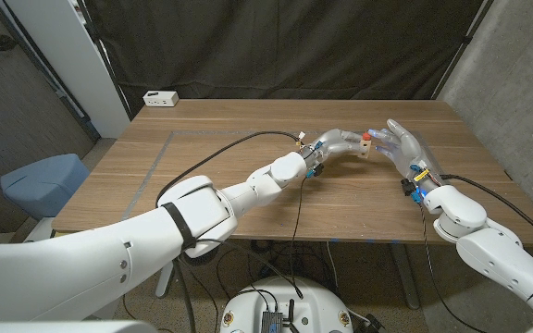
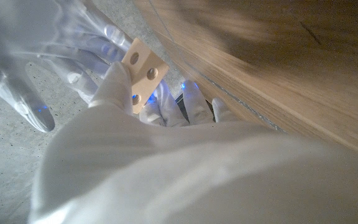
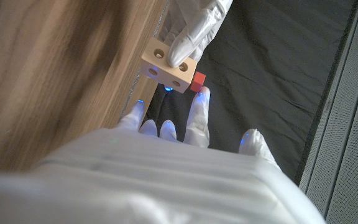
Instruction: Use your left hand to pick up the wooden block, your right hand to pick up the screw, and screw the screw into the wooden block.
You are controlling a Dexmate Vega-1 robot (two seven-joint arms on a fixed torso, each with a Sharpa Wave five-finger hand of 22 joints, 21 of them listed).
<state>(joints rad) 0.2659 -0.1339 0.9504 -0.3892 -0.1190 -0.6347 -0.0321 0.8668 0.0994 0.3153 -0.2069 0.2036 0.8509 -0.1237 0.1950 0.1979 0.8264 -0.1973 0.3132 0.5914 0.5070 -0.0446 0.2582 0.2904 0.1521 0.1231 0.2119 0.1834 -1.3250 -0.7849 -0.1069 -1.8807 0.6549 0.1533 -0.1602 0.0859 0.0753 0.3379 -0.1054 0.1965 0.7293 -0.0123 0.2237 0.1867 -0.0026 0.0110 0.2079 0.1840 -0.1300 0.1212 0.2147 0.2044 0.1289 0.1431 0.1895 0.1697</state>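
1. The wooden block is gripped by the left robot hand, raised above the counter.
2. The screw – red-headed – is on the block near the open right robot hand, fingers spread.
3. The block is pale, with round holes.

A white power strip lies on the far left corner of the wooden tabletop, well apart from the left robot hand. A black curtain hangs behind. A blue chair stands beside the tabletop's left edge.
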